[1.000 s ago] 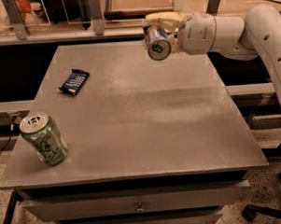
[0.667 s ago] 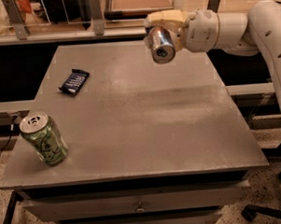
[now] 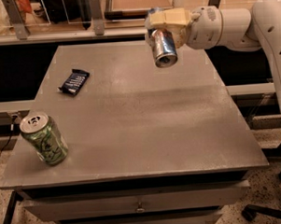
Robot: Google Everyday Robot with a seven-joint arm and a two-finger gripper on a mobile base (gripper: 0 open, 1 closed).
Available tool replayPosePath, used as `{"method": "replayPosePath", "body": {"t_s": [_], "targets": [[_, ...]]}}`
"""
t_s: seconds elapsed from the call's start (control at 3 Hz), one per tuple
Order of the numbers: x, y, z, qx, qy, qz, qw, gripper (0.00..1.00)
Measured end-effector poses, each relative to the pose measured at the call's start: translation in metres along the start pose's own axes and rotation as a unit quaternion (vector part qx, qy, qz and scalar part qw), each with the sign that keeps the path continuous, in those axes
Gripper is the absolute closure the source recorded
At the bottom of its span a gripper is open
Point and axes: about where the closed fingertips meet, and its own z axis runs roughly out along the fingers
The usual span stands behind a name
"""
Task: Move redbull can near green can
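Note:
The redbull can (image 3: 161, 48) is a slim silver-and-blue can held in the air above the far middle of the grey table (image 3: 145, 123), tilted with one end pointing toward the camera. My gripper (image 3: 167, 24) is shut on its upper part, with the white arm reaching in from the right. The green can (image 3: 43, 138) is a stout light-green can with dark markings and a silver top. It stands upright near the table's front left corner, far from the gripper.
A dark blue snack bar (image 3: 74, 81) lies on the table's left side toward the back. Drawers sit below the tabletop's front edge. A shelf with metal posts runs behind the table. A chair base shows at the lower right.
The gripper has turned the redbull can nearly in place. The green can and snack bar have not moved.

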Motion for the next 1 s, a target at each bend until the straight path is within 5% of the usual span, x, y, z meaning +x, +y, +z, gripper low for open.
{"method": "replayPosePath", "body": {"t_s": [0.33, 0.67, 1.0], "targets": [[-0.001, -0.002, -0.002, -0.004, -0.001, -0.032, 0.9995, 1.00], [-0.012, -0.014, -0.012, -0.032, -0.010, -0.140, 0.9896, 1.00], [-0.012, -0.013, -0.009, -0.031, -0.013, -0.180, 0.9831, 1.00]]}}
